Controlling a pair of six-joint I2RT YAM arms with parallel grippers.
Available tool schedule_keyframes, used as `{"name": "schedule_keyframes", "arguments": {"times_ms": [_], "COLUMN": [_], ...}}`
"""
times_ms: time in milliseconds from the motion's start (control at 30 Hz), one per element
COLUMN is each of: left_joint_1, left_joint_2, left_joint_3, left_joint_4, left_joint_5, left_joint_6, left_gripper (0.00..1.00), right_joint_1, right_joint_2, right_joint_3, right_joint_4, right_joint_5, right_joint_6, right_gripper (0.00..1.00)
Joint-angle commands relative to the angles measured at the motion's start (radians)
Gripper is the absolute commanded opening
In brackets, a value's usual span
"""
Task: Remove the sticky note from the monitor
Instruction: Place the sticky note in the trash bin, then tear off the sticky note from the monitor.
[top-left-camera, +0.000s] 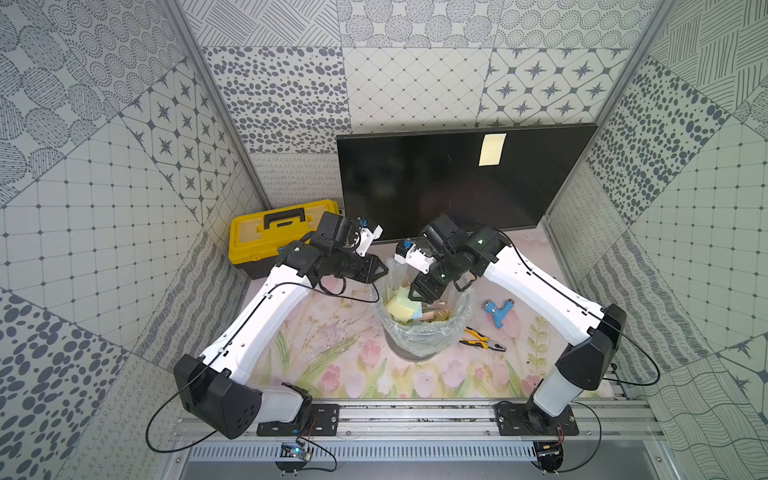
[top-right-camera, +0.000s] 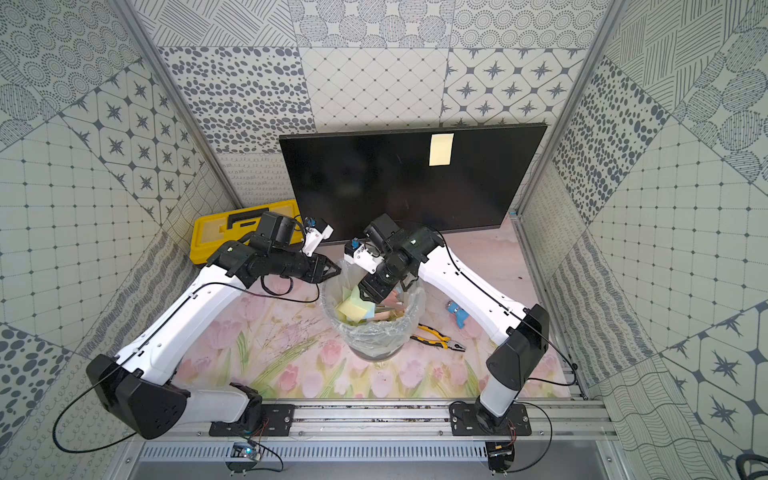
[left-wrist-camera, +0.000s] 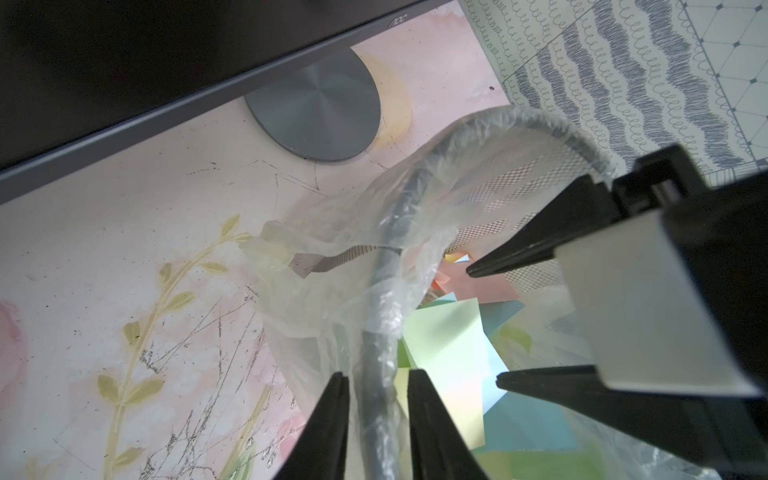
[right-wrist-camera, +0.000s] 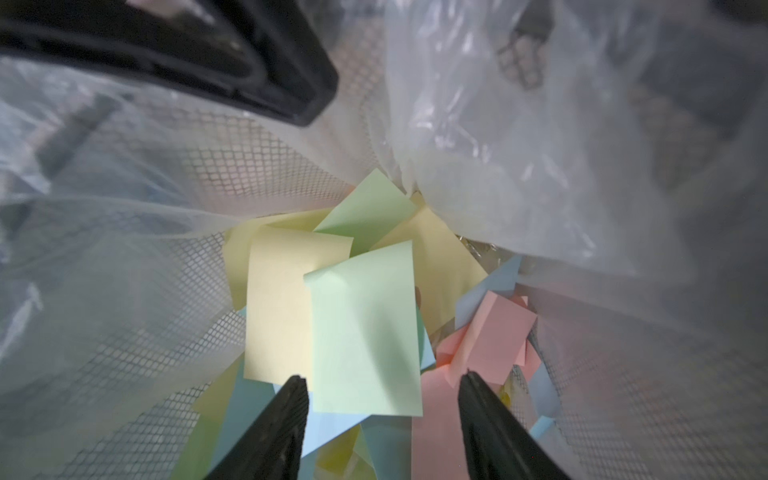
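Floral tabletop (top-left-camera: 332, 374), bin (top-left-camera: 422, 330) in the middle, monitor (top-left-camera: 415, 187) standing at the back with one sticky note (top-left-camera: 493, 149) on it.

That pale yellow note sits high on the right half of the screen, long side running up and down. Meanwhile the right gripper (right-wrist-camera: 382, 376) hangs over the bin, jaws spread and empty, so the note lies up and back from it. Looks like the left gripper (left-wrist-camera: 377, 373) is opening astride the bin's rim. The right one's nearer, I'd say.
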Motion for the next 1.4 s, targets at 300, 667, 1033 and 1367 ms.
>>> {"name": "schedule_keyframes", "arguments": {"times_ms": [300,667,1033,1367], "left_joint_1": [-0.001,0.001,0.006,0.006], "left_joint_2": [-0.098,-0.175,-0.201,-0.18], "left_joint_3": [-0.074,-0.118,-0.136,-0.145], "left_joint_4": [0.201,0.466,0.521,0.519], "left_joint_5": [-0.098,-0.309,-0.38,-0.351], "left_joint_6": [-0.012,-0.073,-0.11,-0.149], "left_gripper": [0.59,0.93,0.99,0.99], "right_joint_1": [-0.035,-0.219,-0.584,-0.886], "right_joint_2": [-0.112,-0.356,-0.503,-0.558], "right_joint_3": [0.086,-0.118,-0.291,-0.506], "right_joint_4": [0.068,0.435,0.791,1.068], "right_joint_5": [0.101,0.093,-0.134,-0.342], "right_joint_6": [0.006,0.182,0.486,0.826], "right_gripper": [0.81,0.97,0.97,0.97]}}
